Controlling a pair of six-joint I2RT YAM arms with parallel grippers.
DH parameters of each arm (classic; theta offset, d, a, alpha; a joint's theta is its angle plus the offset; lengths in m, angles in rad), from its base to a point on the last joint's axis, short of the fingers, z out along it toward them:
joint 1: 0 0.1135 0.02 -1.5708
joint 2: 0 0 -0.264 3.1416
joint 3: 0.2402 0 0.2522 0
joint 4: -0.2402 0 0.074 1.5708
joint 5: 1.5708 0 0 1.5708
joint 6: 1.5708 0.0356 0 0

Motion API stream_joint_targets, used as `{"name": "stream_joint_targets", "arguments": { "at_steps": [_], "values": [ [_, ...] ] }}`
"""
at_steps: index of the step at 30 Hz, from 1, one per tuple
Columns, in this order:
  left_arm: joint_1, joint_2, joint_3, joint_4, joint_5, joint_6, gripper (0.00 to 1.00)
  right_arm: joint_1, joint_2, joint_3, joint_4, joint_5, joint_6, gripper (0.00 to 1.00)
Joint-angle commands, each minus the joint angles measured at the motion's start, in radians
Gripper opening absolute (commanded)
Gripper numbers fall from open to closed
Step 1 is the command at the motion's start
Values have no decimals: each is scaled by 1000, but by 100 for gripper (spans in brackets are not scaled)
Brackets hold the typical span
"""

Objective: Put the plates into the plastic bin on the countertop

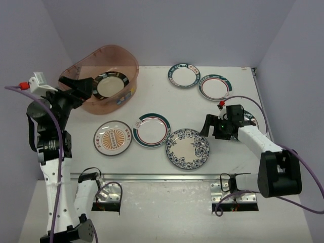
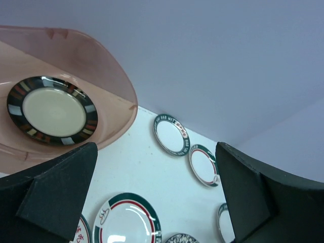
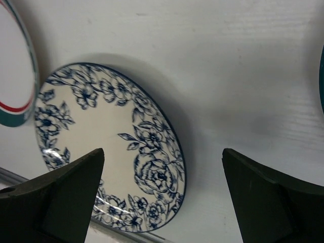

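The pinkish plastic bin (image 1: 85,66) stands at the back left of the white countertop (image 1: 152,101). A black-rimmed cream plate (image 1: 110,85) lies inside it, also in the left wrist view (image 2: 52,110). My left gripper (image 1: 85,88) is open and empty, held above the bin's near rim (image 2: 121,91). My right gripper (image 1: 205,126) is open and empty, low beside the right edge of the blue floral plate (image 1: 188,148), which lies on the left of the right wrist view (image 3: 106,152). The orange sunburst plate (image 1: 113,137) and the red-and-teal plate (image 1: 152,130) lie at mid-table.
Two teal-rimmed white plates (image 1: 184,75) (image 1: 215,87) lie at the back right. Another plate (image 1: 251,120) is mostly hidden under my right arm. A metal strip (image 1: 167,177) runs along the front edge. Grey walls close in on the back and both sides.
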Motion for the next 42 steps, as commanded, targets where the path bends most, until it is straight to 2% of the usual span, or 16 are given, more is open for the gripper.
{"name": "stream_joint_targets", "arguments": {
  "at_steps": [1, 3, 6, 9, 10, 11, 14, 19, 25, 31, 35, 38, 42],
  "values": [
    [-3, -34, -119, -41, 105, 83, 100, -49, 132, 34, 14, -91, -126, 98],
    [-15, -83, -148, -79, 134, 123, 100, -51, 188, 55, 15, -157, -165, 97],
    [-77, -112, -187, -105, 110, 165, 100, -63, 289, 90, 9, -251, -191, 87],
    [-157, -96, -177, -151, 55, 217, 100, -64, 366, 112, -6, -302, -221, 69],
    [-175, -85, -171, -159, 25, 225, 100, -65, 408, 125, -42, -302, -228, 53],
    [-205, -71, -167, -175, 6, 241, 100, -65, 451, 144, -62, -310, -236, 46],
    [-244, -55, -158, -198, -50, 258, 100, -64, 511, 172, -115, -299, -252, 40],
    [-261, -44, -157, -195, -50, 261, 100, -65, 557, 193, -146, -264, -253, 1],
    [-270, -10, -147, -193, -20, 264, 100, -97, 462, 178, -166, -189, -239, 0],
    [-269, 20, -148, -180, 36, 251, 100, -104, 297, 160, -152, -253, -230, 0],
    [-269, 36, -151, -167, 67, 236, 100, -108, 186, 178, -176, -244, -224, 0],
    [-269, 55, -160, -138, 100, 207, 100, -128, 111, 185, -165, -306, -208, 0],
    [-274, 87, -198, -54, 233, 161, 100, -182, 36, 217, -108, -452, -134, 0]
  ]
}}
